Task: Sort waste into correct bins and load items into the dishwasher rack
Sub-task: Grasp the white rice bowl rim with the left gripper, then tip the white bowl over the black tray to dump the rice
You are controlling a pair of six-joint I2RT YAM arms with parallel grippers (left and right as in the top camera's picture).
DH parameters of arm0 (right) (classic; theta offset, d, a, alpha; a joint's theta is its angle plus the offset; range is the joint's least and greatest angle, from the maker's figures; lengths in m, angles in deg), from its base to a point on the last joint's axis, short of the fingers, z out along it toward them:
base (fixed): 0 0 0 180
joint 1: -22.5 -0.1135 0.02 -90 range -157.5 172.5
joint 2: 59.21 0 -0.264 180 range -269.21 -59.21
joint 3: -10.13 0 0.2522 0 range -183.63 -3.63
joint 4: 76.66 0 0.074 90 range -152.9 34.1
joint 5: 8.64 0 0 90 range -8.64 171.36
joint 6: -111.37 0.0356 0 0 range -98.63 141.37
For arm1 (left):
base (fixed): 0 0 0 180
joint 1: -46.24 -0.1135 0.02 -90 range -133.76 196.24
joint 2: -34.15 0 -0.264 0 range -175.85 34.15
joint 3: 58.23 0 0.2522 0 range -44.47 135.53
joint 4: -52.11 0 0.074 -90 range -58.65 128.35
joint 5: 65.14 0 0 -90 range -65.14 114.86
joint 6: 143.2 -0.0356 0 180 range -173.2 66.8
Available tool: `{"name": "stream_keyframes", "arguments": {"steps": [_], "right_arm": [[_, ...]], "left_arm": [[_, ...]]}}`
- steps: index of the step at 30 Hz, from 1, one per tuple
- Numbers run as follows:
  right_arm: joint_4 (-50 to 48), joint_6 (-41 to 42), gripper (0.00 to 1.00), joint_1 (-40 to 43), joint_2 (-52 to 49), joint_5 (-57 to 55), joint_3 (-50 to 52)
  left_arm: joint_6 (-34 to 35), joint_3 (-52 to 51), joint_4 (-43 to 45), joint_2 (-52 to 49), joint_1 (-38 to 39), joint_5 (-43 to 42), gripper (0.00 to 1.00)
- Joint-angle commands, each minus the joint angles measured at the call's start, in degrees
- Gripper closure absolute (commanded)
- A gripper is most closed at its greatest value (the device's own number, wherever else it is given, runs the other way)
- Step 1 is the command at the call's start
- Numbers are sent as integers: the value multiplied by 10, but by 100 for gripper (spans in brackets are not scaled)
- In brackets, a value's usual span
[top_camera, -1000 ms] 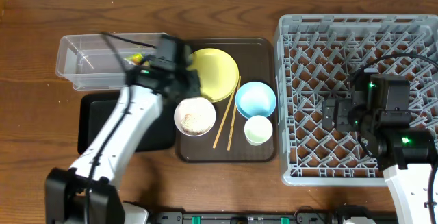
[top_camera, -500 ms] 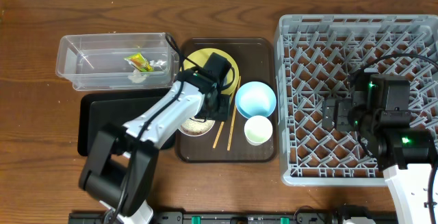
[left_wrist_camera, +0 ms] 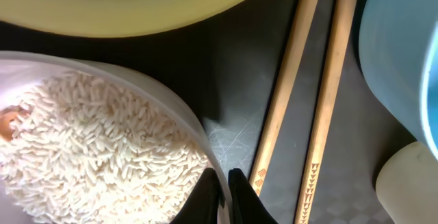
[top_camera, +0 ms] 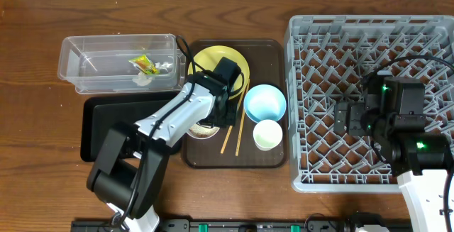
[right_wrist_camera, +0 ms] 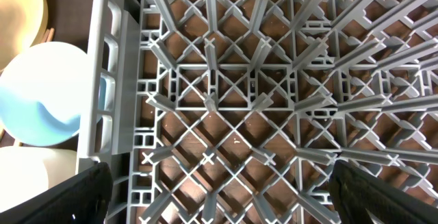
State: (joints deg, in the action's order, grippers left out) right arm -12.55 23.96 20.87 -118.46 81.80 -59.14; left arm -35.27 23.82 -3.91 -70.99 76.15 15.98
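Note:
My left gripper (left_wrist_camera: 224, 179) is shut on the right rim of the white bowl (left_wrist_camera: 179, 111), which holds white rice scraps (left_wrist_camera: 96, 148); one finger is inside the rim, one outside. In the overhead view that gripper (top_camera: 218, 115) and its arm cover most of the bowl (top_camera: 203, 129). Two wooden chopsticks (left_wrist_camera: 287, 94) lie just right of the bowl. The yellow plate (top_camera: 213, 60), light blue bowl (top_camera: 264, 103) and pale green cup (top_camera: 267, 134) sit around it. My right gripper (right_wrist_camera: 219, 183) hangs open over the grey dishwasher rack (top_camera: 369, 33), holding nothing.
All dishes rest on a dark brown serving tray (top_camera: 273, 47). The clear tub (top_camera: 78, 76) at the back left holds the crumpled snack wrapper (top_camera: 144, 64). The shallow black tray (top_camera: 106, 129) lies in front of the tub, partly under my left arm.
My left arm moved down to the white bowl, and its jaws closed on the bowl's rim. The right arm has not moved.

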Motion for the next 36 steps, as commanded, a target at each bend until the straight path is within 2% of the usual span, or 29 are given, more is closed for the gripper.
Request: {"name": "stream_keyframes", "arguments": {"steps": [1, 8, 13, 23, 36], "right_arm": [[1, 6, 1, -3, 0, 2, -13], [1, 6, 1, -3, 0, 2, -13], [1, 6, 1, -3, 0, 2, -13], [2, 6, 1, -3, 0, 2, -13], [2, 6, 1, -3, 0, 2, -13]], "left_arm": [[-1, 2, -12, 6, 1, -5, 94], [-16, 2, -50, 111, -6, -6, 94], [-54, 2, -75, 183, -54, -50, 94], [-200, -27, -95, 194, -260, -311, 94], [-402, -166, -92, 194, -512, -657, 94]]}}
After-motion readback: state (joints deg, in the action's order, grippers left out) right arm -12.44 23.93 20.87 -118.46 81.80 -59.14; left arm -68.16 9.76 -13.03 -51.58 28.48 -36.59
